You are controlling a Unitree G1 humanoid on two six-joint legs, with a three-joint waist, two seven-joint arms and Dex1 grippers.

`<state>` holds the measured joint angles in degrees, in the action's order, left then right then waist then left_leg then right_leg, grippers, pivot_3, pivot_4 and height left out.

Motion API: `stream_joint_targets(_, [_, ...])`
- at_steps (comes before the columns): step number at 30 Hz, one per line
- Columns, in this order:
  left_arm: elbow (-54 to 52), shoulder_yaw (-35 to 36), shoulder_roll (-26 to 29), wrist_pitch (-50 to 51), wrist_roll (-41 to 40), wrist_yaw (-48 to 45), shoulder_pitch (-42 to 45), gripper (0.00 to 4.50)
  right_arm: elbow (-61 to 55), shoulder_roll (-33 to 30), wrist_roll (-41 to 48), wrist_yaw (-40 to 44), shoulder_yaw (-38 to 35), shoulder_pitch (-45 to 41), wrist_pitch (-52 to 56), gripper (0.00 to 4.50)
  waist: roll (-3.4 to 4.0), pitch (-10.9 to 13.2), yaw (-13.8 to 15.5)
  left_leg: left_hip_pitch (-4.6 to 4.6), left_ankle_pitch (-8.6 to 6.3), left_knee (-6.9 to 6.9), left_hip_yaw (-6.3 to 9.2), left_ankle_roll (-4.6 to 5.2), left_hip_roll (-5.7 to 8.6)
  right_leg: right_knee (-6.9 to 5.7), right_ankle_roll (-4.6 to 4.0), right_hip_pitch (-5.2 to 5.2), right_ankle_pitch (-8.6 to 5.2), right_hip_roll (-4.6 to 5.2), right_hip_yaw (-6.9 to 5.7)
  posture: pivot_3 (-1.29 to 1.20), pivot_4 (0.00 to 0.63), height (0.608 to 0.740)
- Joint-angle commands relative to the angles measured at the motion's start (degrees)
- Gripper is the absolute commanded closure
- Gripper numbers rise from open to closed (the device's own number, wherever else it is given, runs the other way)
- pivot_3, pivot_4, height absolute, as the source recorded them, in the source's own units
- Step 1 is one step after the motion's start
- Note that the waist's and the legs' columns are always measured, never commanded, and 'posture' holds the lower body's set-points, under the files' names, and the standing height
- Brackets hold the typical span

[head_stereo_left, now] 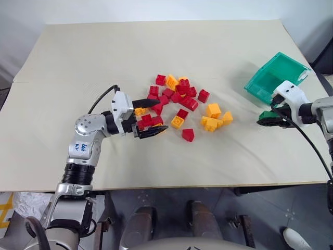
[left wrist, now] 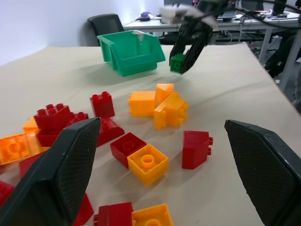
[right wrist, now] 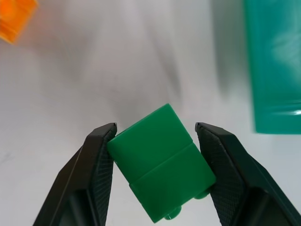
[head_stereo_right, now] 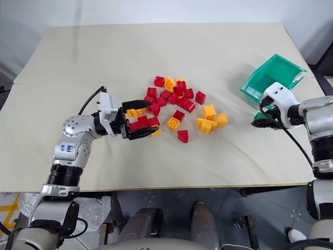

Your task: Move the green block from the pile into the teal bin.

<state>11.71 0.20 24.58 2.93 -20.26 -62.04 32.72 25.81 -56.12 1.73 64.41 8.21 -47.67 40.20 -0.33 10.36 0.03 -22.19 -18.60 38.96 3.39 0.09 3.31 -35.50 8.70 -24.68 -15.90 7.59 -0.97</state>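
Note:
The green block (right wrist: 162,162) sits tilted between the two fingers of my right gripper (head_stereo_left: 266,119), which is shut on it, just above the table and a short way in front of the teal bin (head_stereo_left: 260,86). The left wrist view has the same block (left wrist: 177,62) hanging in those fingers beside the bin (left wrist: 131,52). The pile (head_stereo_left: 179,99) of red and yellow-orange bricks lies mid-table. My left gripper (head_stereo_left: 165,114) is open at the pile's left edge, pointing level across it, with red bricks between and under its fingers.
The teal bin stands close to the right edge of the beige table (head_stereo_left: 104,57). A small group of yellow-orange bricks (head_stereo_left: 214,119) lies between the pile and my right gripper. Bare tabletop stretches behind and in front of the pile.

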Motion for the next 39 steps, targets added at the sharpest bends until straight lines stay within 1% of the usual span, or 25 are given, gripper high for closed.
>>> stream_joint_targets(1, [-2.0, 1.2, 0.4, -0.9, -0.9, 0.5, 0.1, 0.00, -5.2, 0.1, 2.7, -1.7, -4.8, -3.5, 1.2, 2.18, 0.00, 0.0, -0.2, 0.00, -0.01, 0.00, 0.00, -0.01, 0.00, -0.01, 0.00, 0.00, 0.00, -0.02, 0.00, 0.00, 0.150, 0.740])
stream_joint_targets(3, [-1.4, 1.1, 0.2, -1.1, -0.8, 0.6, 0.5, 0.00, 0.0, 2.4, 0.8, -6.8, -5.2, -7.5, -2.1, 2.18, 0.00, 0.0, -0.3, 0.02, -0.01, 0.01, -0.04, -0.01, 0.00, -0.01, 0.00, -0.01, 0.00, -0.02, 0.04, 0.00, 0.150, 0.740])
stream_joint_targets(5, [-0.6, 0.8, -0.1, -1.5, -0.6, 0.6, 1.2, 0.00, 7.9, 4.3, -2.2, -12.6, -4.3, -11.8, -7.3, 2.18, 0.00, 0.0, -0.2, 0.03, -0.01, 0.01, -0.08, -0.01, 0.01, 0.03, -0.01, -0.03, 0.00, -0.02, 0.06, 0.00, 0.150, 0.740])
stream_joint_targets(7, [-0.1, 0.6, -0.3, -1.8, -0.4, 0.6, 1.6, 0.00, 13.0, 5.4, -3.8, -15.4, -3.6, -14.4, -10.8, 2.18, 0.00, 0.0, 0.0, 0.03, -0.01, 0.01, -0.07, -0.01, 0.04, 0.02, -0.01, -0.04, 0.01, -0.01, 0.08, 0.00, 0.150, 0.740])
stream_joint_targets(10, [0.9, 0.4, -0.7, -2.0, -0.2, 0.7, 3.0, 0.00, 25.0, 7.9, -8.0, -22.8, -2.0, -20.4, -20.9, 2.18, 0.00, 0.0, -0.1, -0.02, -0.01, -0.01, -0.01, 0.00, 0.05, 0.00, -0.01, -0.03, 0.01, 0.01, 0.03, 0.00, 0.150, 0.740])
stream_joint_targets(11, [1.1, 0.3, -0.8, -2.1, -0.1, 0.7, 3.2, 0.00, 27.9, 8.6, -8.2, -23.1, -1.9, -22.0, -22.3, 2.18, 0.00, 0.0, -0.1, -0.03, -0.02, -0.03, -0.05, 0.01, 0.10, 0.02, 0.01, -0.05, 0.02, 0.03, 0.05, 0.00, 0.150, 0.740])
stream_joint_targets(13, [1.7, 0.4, -0.7, -2.5, 0.0, 0.5, 3.4, 0.00, 31.5, 9.6, -8.6, -21.1, -1.6, -24.2, -23.9, 1.47, 0.00, 0.0, -0.3, -0.07, -0.02, -0.06, -0.06, 0.01, 0.08, 0.03, 0.02, -0.10, 0.02, 0.01, 0.04, 0.00, 0.150, 0.740])
stream_joint_targets(14, [2.0, 0.4, -0.6, -2.6, 0.0, 0.5, 3.5, 0.00, 33.1, 10.0, -9.5, -21.4, -1.1, -25.1, -24.7, 1.21, 0.00, 0.0, -0.4, -0.08, -0.02, -0.12, -0.08, 0.01, 0.08, 0.03, 0.02, -0.15, 0.02, 0.01, 0.05, 0.00, 0.150, 0.740])
stream_joint_targets(15, [2.1, 0.6, -0.5, -2.7, 0.0, 0.5, 3.6, 0.00, 34.5, 10.2, -10.6, -22.1, -0.5, -25.9, -25.4, 0.84, 0.00, 0.0, -0.4, -0.08, -0.02, -0.16, -0.09, 0.01, 0.05, 0.03, 0.01, -0.18, 0.02, -0.01, 0.04, 0.00, 0.150, 0.740])
stream_joint_targets(17, [2.3, 0.7, -0.3, -2.9, 0.1, 0.6, 3.6, 0.00, 36.7, 10.2, -12.6, -23.5, 0.6, -26.9, -26.8, 0.25, 0.00, 0.0, -0.6, -0.08, -0.02, -0.21, -0.10, 0.01, 0.03, 0.03, 0.01, -0.23, 0.02, -0.02, 0.04, 0.00, 0.150, 0.740])
stream_joint_targets(18, [2.3, 0.8, -0.2, -2.9, 0.1, 0.6, 3.5, 0.00, 37.5, 10.3, -13.0, -23.8, 0.8, -27.3, -27.3, 0.02, 0.00, 0.0, -0.7, -0.08, -0.02, -0.23, -0.12, 0.01, 0.03, 0.03, 0.01, -0.25, 0.02, -0.02, 0.05, 0.00, 0.150, 0.740])
stream_joint_targets(22, [2.1, 1.1, 0.2, -2.8, 0.0, 0.8, 3.3, 0.00, 39.4, 10.1, -15.2, -24.3, 1.4, -27.7, -29.1, 0.02, 0.00, 0.0, -0.8, -0.09, -0.02, -0.20, -0.13, 0.01, 0.04, 0.00, 0.01, -0.25, 0.02, -0.01, 0.06, 0.00, 0.150, 0.740])
stream_joint_targets(26, [0.3, 2.3, 1.6, -1.3, -0.9, 1.9, 1.3, 0.00, 33.5, 10.4, -10.8, -14.7, -1.1, -26.1, -26.2, 0.02, 0.01, 0.0, -1.3, -0.09, -0.01, -0.20, -0.14, 0.00, 0.02, -0.02, 0.01, -0.27, 0.02, -0.03, 0.08, 0.00, 0.150, 0.740])
stream_joint_targets(28, [-0.4, 2.7, 2.0, -0.6, -1.4, 2.1, 0.7, 0.00, 30.9, 10.2, -9.6, -12.3, -1.9, -24.9, -24.8, 0.02, 0.02, 0.0, -1.6, -0.09, -0.02, -0.21, -0.14, 0.00, 0.01, -0.03, 0.01, -0.28, 0.02, -0.03, 0.08, 0.00, 0.150, 0.740])
stream_joint_targets(30, [-2.3, 4.6, 2.8, 3.5, -3.5, 3.5, -0.9, 0.00, 22.4, 8.9, -5.9, -4.1, -2.7, -19.2, -22.2, 0.02, 0.02, 0.0, -1.6, -0.09, -0.02, -0.21, -0.14, 0.00, 0.01, -0.04, 0.02, -0.30, 0.02, -0.03, 0.08, 0.00, 0.150, 0.740])
stream_joint_targets(33, [-5.7, 7.3, 5.1, 9.0, -5.7, 5.4, -4.4, 0.00, 10.7, 6.5, -2.1, 4.9, -3.0, -10.3, -20.9, 0.02, 0.02, 0.0, -1.5, -0.10, -0.03, -0.16, -0.08, -0.01, -0.05, -0.05, 0.01, -0.26, 0.02, -0.04, 0.04, 0.00, 0.150, 0.740])
stream_joint_targets(34, [-6.8, 7.8, 5.6, 10.2, -6.2, 5.8, -5.3, 0.00, 7.9, 5.9, -1.2, 6.7, -3.2, -8.1, -20.7, 0.02, 0.02, 0.0, -1.5, -0.13, -0.03, -0.15, -0.09, 0.00, -0.05, -0.05, 0.01, -0.28, 0.02, -0.04, 0.04, 0.00, 0.150, 0.740])
stream_joint_targets(37, [-9.5, 10.9, 9.1, 15.3, -8.1, 6.6, -10.7, 0.00, 0.6, 6.1, 6.3, 10.9, -8.5, 1.4, -23.3, 0.02, 0.04, 0.0, -1.5, -0.14, -0.04, -0.10, -0.11, 0.02, -0.10, -0.12, 0.02, -0.32, 0.02, 0.03, 0.09, 0.00, 0.150, 0.740])
stream_joint_targets(38, [-10.4, 12.0, 10.7, 15.6, -7.8, 6.5, -13.3, 0.00, -0.8, 6.8, 9.4, 12.8, -10.5, 4.9, -24.4, 0.02, 0.04, 0.0, -1.5, -0.13, -0.04, -0.08, -0.10, 0.02, -0.17, -0.11, 0.02, -0.29, 0.02, 0.02, 0.09, 0.00, 0.150, 0.740])
stream_joint_targets(39, [-11.9, 13.3, 11.6, 12.4, -6.8, 6.0, -16.5, 0.00, -0.7, 7.2, 10.7, 14.7, -11.2, 7.7, -27.9, 0.02, 0.04, 0.0, -1.5, -0.11, -0.04, -0.06, -0.11, 0.02, -0.16, -0.14, 0.02, -0.29, 0.02, 0.04, 0.10, 0.00, 0.150, 0.740])
